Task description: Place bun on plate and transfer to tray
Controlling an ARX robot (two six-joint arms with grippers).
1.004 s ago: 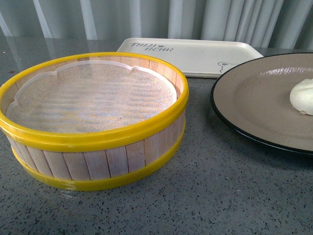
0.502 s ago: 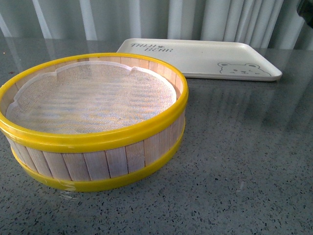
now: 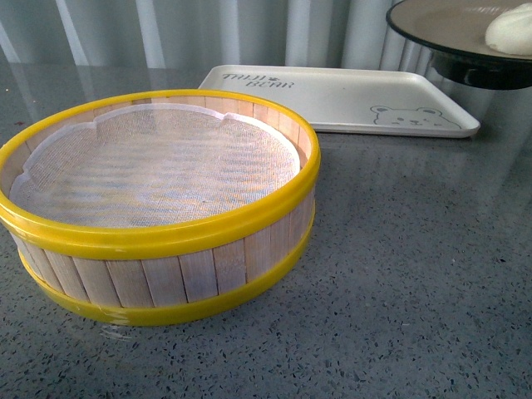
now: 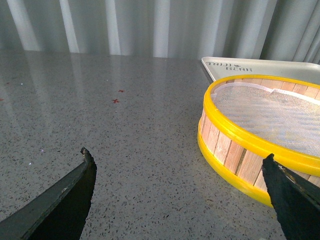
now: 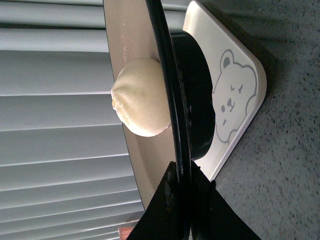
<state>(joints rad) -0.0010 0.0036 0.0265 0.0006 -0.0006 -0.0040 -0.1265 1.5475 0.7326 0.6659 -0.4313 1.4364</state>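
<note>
Clamping the plate (image 3: 440, 18) by its rim, your right gripper (image 5: 181, 176) held it, bun (image 3: 511, 32) aboard, over the bear end of the tray (image 3: 332, 96).

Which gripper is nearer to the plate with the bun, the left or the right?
Right. The right gripper is clamped on the rim of the plate, holding it in the air. The left gripper is open near the steamer basket, away from the plate.

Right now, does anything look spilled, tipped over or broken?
Nothing stands out. The plate hangs in the air above the bear end of the tray, pinched at its rim by the right claw. It looks about level, with the bun sitting on it. The basket stands upright.
</note>
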